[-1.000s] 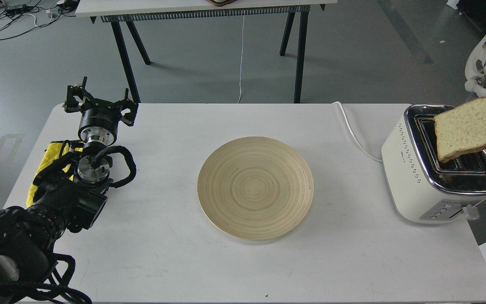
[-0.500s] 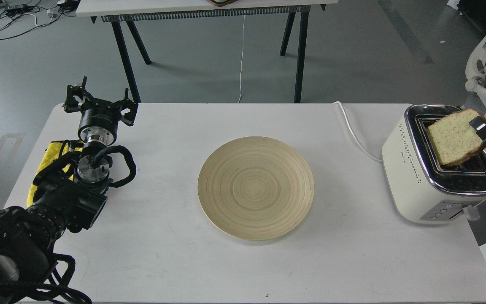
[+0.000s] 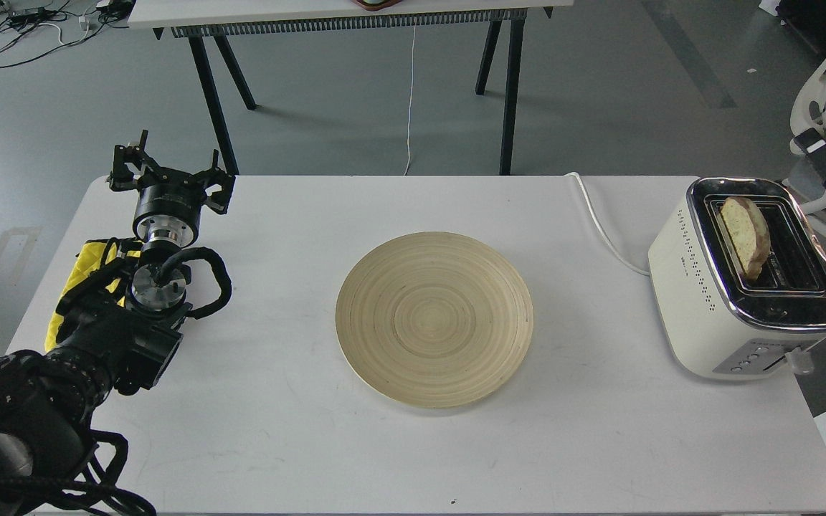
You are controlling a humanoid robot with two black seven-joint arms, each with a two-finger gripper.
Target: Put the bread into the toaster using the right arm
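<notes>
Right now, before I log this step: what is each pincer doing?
Left pincer: open, holding nothing.
Right pincer: only partly in view at the frame edge, cannot tell; clear of the bread standing in the toaster.

Your left arm (image 3: pixel 97 337): black jointed links, silver wrist rings, looped black cable, yellow cloth under it; black two-finger tool (image 3: pixel 169 168).

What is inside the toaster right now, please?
The bread stands in the left slot of the toaster, its top edge poking out. Its lower part is hidden inside; the right slot looks empty.
</notes>
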